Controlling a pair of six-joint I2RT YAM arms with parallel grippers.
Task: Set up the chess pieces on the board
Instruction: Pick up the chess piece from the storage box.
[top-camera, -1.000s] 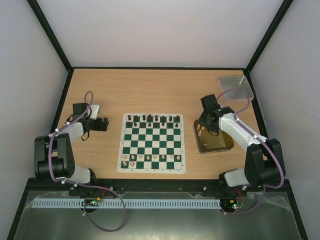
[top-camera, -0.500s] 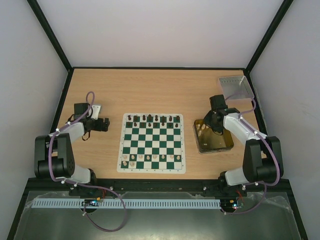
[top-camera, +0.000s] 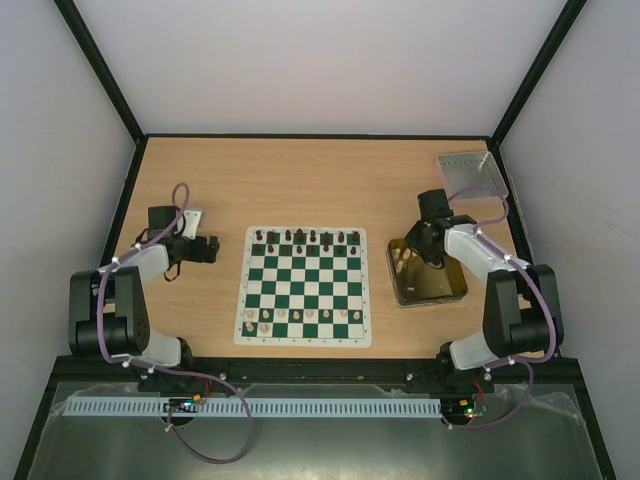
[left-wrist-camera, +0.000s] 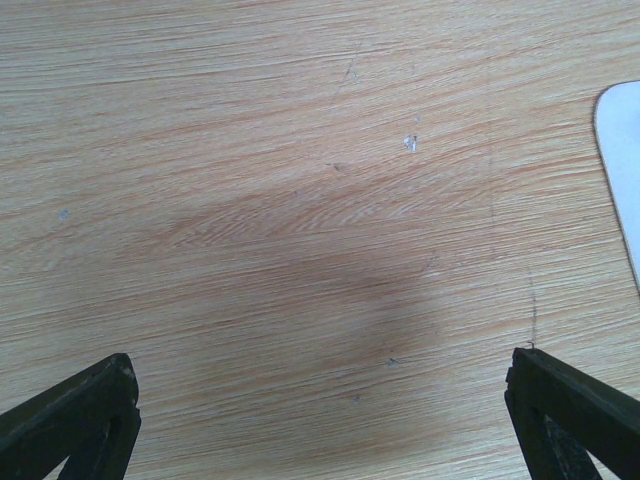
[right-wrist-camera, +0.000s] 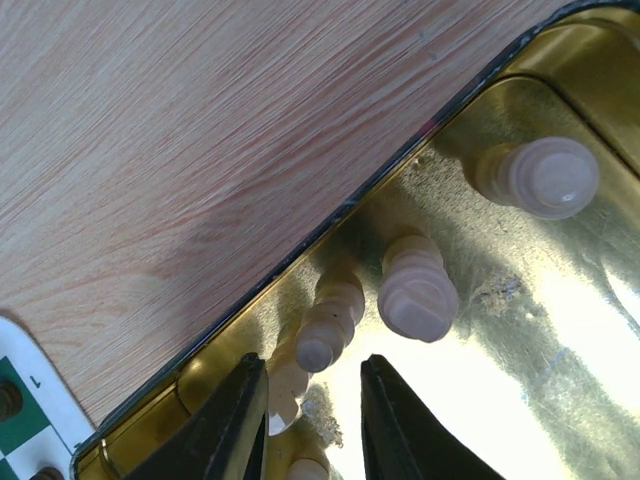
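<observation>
- Across the middle of the light wooden table lies the flat green-and-white checked board, square to both arm bases.
- Small dark brown chess pieces stand in a row along its 12 o'clock edge. Small cream wooden chess pieces stand in a row along its 6 o'clock edge.
- At 3 o'clock of the board, just beside it, sits the shallow gold metal tin, with more cream figurines at its 9 o'clock end.
- At 1 o'clock, in the far right corner of the table, I see a grey square tray.
- My right arm rises from its base at 5 o'clock with the elbow high. The forearm runs toward 11 o'clock and the wrist tips down over the tin's far left corner.
- The right gripper points into the tin with its dark fingers only slightly parted. One cream piece lies just past the tips, in line with the gap. I cannot tell whether either finger touches it.
- My left arm is folded at 8 o'clock, with the wrist turned toward 3 o'clock.
- The left gripper hangs low over bare wood at 9 o'clock of the board's far left corner, apart from it. Its fingers are spread wide and hold nothing.
</observation>
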